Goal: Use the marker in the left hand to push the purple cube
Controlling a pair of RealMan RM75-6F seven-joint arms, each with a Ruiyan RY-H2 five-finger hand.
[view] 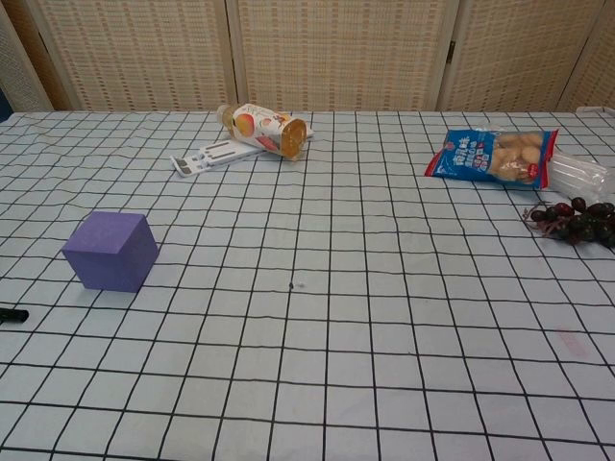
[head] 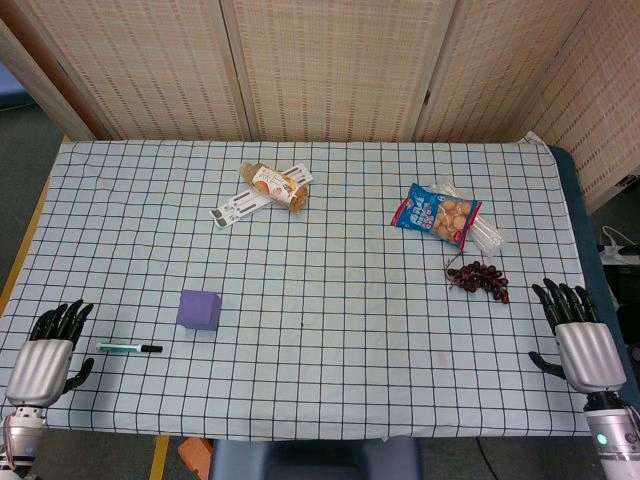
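A purple cube (head: pixel 199 309) (view: pixel 111 251) stands on the checked tablecloth at the left front. A green marker with a black cap (head: pixel 130 348) lies flat on the cloth to the left of the cube, slightly nearer the front; only its black tip (view: pixel 12 314) shows at the chest view's left edge. My left hand (head: pixel 48 357) hovers over the table's front left corner, left of the marker and apart from it, fingers spread and holding nothing. My right hand (head: pixel 581 338) hovers over the front right corner, also with its fingers apart and nothing in them.
A toppled juice bottle (head: pixel 278 185) (view: pixel 264 129) lies on a white flat item (head: pixel 243 204) at the back. A blue snack bag (head: pixel 436 213) (view: pixel 492 156) and dark grapes (head: pixel 479 278) (view: pixel 577 220) lie at the right. A woven screen stands behind the table (head: pixel 320 390).
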